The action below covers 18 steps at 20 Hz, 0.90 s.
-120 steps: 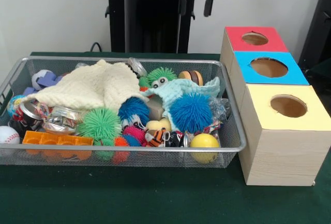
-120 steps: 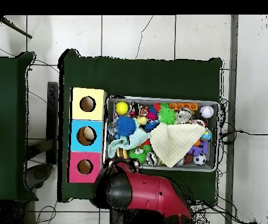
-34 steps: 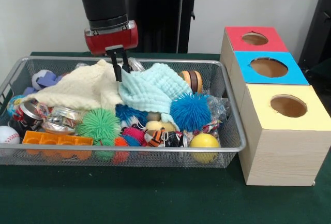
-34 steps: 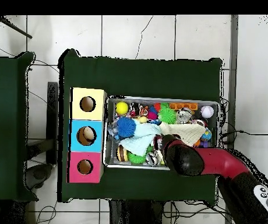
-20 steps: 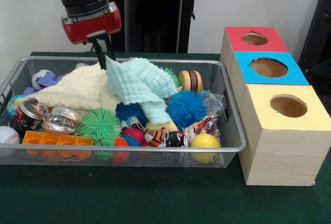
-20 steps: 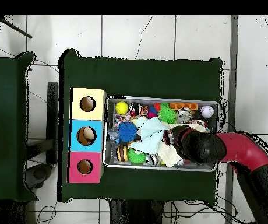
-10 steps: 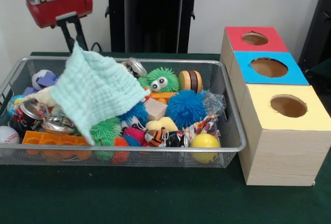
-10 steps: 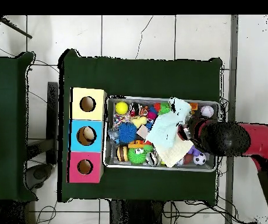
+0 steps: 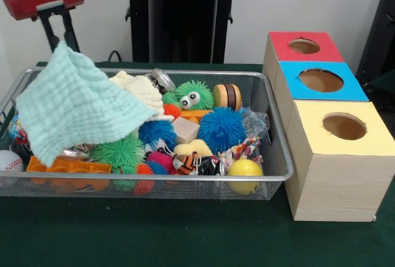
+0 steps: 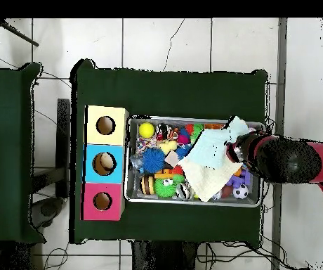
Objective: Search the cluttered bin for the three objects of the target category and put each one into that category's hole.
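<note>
Mint green cloth (image 9: 77,108) hangs lifted over the left end of the wire bin (image 9: 271,150) in the front view, top corner pinched by the gripper (image 9: 60,40), whose black fingers (image 9: 48,32) are closed on that corner. The cloth drapes down and spreads wide, lower edge reaching the orange block tray (image 9: 65,167) and a green spiky ball (image 9: 120,151). In the overhead view the cloth (image 10: 210,146) lies toward the bin's right end, the red and black arm (image 10: 291,160) coming in from the right.

Uncovered clutter in the bin — a cream knitted cloth (image 9: 141,90) just behind the mint one, a green fuzzy toy with googly eyes (image 9: 193,95), a big blue spiky ball (image 9: 223,129), a smaller blue one (image 9: 157,132), a wooden cube (image 9: 185,130), a tan and brown wheel-like toy (image 9: 228,95), a yellow ball (image 9: 244,169) at the front right corner, a baseball (image 9: 9,161) at the front left, a metal can lid (image 9: 164,79) by the back wall. Which of these are the target category cannot be told.

Right of the bin, touching its side, a wooden box row with three holes: red top (image 9: 303,46) farthest back, blue top (image 9: 320,81) in the middle, yellow top (image 9: 343,127) nearest. In the overhead view something pale sits inside the blue hole (image 10: 104,164). Everything stands on a dark green table (image 9: 185,236).
</note>
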Each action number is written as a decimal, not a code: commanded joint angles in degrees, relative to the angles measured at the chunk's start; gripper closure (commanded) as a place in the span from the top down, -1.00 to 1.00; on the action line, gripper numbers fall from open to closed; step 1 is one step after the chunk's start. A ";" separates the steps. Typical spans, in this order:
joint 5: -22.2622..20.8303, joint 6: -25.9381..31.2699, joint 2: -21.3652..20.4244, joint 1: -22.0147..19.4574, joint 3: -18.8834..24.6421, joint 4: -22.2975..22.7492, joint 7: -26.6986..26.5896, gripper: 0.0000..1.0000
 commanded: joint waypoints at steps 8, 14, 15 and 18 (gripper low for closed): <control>-2.12 -5.75 -3.89 4.41 -2.26 6.86 3.98 1.00; -1.49 -14.52 -5.50 12.01 -8.95 10.61 19.16 1.00; -0.46 -16.12 -5.56 13.66 -10.68 11.11 22.46 1.00; 3.14 -21.49 -5.62 18.54 -15.27 12.83 30.26 1.00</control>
